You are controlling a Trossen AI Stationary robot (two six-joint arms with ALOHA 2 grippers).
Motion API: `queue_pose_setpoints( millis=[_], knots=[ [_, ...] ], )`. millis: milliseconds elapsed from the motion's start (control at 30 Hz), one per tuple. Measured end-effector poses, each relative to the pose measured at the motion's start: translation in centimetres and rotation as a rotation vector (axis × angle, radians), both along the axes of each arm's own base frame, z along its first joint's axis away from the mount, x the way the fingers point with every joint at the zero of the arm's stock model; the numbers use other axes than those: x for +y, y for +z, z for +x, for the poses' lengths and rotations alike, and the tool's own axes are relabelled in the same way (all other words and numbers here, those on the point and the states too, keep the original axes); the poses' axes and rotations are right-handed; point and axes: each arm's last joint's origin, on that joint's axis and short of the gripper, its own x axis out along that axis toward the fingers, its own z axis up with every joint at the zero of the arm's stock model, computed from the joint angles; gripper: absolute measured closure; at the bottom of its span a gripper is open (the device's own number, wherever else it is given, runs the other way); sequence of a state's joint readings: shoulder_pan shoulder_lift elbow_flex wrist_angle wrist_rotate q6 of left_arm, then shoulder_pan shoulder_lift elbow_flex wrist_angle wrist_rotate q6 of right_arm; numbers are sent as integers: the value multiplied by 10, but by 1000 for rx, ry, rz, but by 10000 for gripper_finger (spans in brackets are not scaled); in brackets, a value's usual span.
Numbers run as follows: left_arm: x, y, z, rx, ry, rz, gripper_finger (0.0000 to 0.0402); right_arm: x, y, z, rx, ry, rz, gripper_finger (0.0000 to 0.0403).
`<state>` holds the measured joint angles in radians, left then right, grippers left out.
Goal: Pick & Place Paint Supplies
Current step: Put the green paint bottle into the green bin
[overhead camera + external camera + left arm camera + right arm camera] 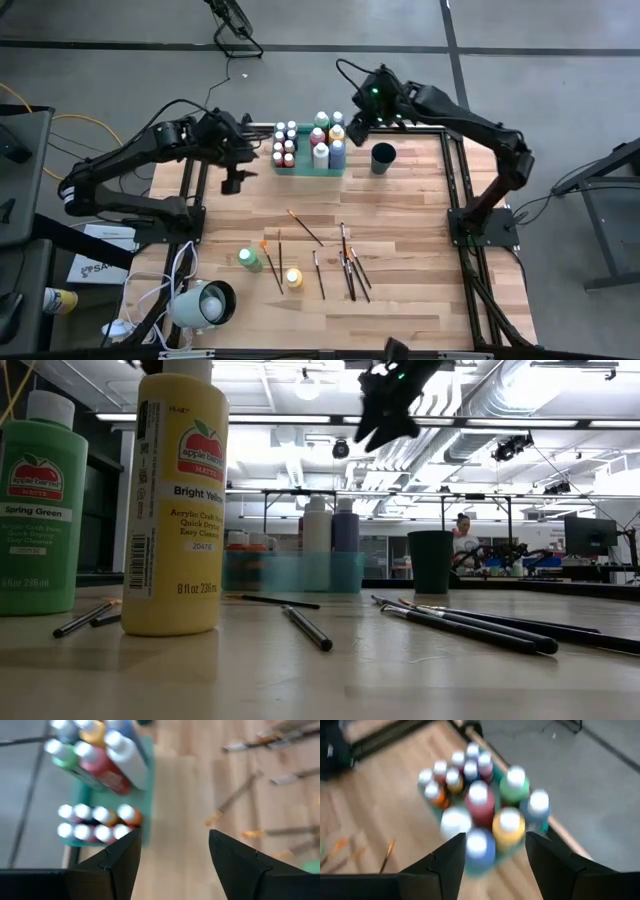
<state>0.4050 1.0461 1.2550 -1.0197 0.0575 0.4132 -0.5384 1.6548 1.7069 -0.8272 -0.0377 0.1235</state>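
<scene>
Wooden tabletop (400, 230) under bright workshop lights. Capped paint bottles (322, 140) packed upright in green tray (308, 168) at far edge; Spring Green bottle (248, 258) and Bright Yellow bottle (293, 278) standing apart near front edge, paintbrushes (347, 272) scattered flat between and beside them. Right gripper (357, 117) above tray, fingers parted, empty. Left gripper (234, 182) just beside tray, parted, empty. Dark cup (382, 158) right of tray.

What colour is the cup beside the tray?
Dark, near black; the cup shows best in the high view, right of the tray.
</scene>
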Motion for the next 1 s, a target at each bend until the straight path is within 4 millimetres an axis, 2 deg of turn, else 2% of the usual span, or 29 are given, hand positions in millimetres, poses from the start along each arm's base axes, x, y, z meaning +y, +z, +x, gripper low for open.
queue_pose_setpoints(
  millis=[167,300,400,533,767,1000],
  knots=[
    [-10,-8,-11,-12,-56,-92,176,29,14,-23,83,22,27,204],
    [-24,-19,-13,11,-111,-120,176,55,29,-35,67,44,27,204],
    [-33,-26,-16,23,-116,-114,176,76,30,-40,27,75,38,204],
    [-44,-30,-20,26,-131,-109,176,108,16,-49,-40,83,68,204],
    [-60,-40,-24,63,-200,-133,176,159,-25,-66,-203,20,130,204],
    [-82,-48,-15,100,-376,-220,176,193,-47,-76,-240,-16,104,204]
  ],
)
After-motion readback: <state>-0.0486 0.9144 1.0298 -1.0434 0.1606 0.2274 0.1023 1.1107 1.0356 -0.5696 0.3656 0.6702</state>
